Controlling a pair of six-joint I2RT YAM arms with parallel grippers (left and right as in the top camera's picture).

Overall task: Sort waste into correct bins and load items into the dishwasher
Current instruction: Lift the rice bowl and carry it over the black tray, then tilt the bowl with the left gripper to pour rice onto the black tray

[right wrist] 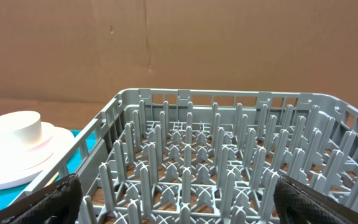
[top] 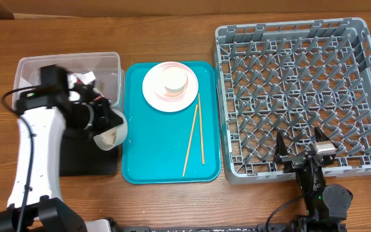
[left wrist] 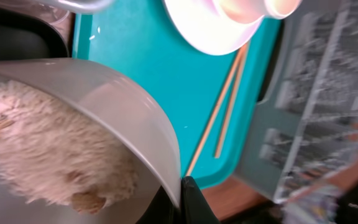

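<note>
Two chopsticks (top: 194,138) lie on the teal tray (top: 147,161) at 3 o'clock of my left claw (top: 111,117), their long axes running 12 to 6, lower ends leaning toward 7. The pink plate (top: 154,96), carrying a white cup (top: 174,78), sits at 2. My left claw is clamped on the rim of a white bowl (top: 111,134), tipped over the black tray (top: 82,164), whitish rice (left wrist: 42,149) clinging inside. My right claw (top: 299,145) gapes wide, empty, at the grey rack (top: 301,71)'s 6 o'clock wall.
</note>
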